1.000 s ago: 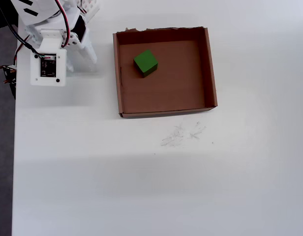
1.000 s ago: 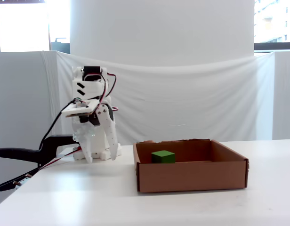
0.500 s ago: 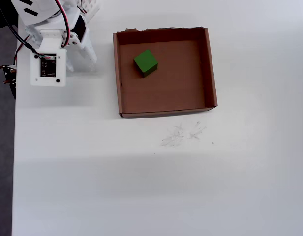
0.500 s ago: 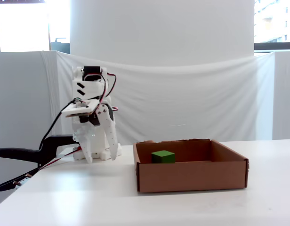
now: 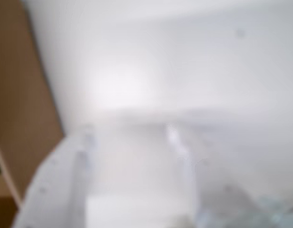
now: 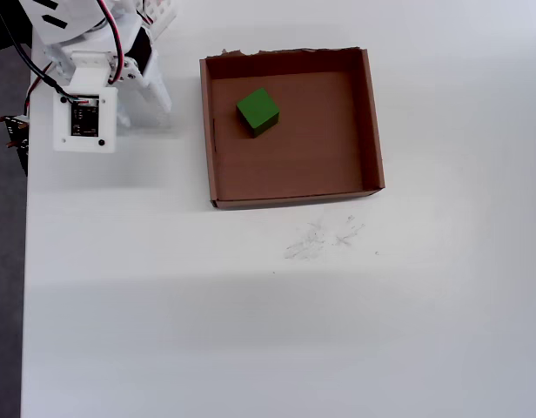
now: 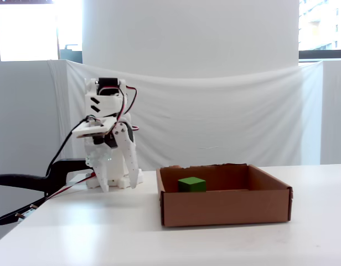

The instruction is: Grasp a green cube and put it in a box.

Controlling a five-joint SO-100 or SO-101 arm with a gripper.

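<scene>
Green cube (image 6: 257, 111) already sits inside the box (image 6: 371, 131); your end effector (image 7: 118, 183) hangs parted and empty, well left; reaching back risks knocking that wall.

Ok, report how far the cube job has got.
Done, by the look of it: the green cube sits inside the box, near its upper-left corner in the overhead view. Nothing is in hand; the end effector is empty, folded beside the box. Nothing visible remains.
</scene>
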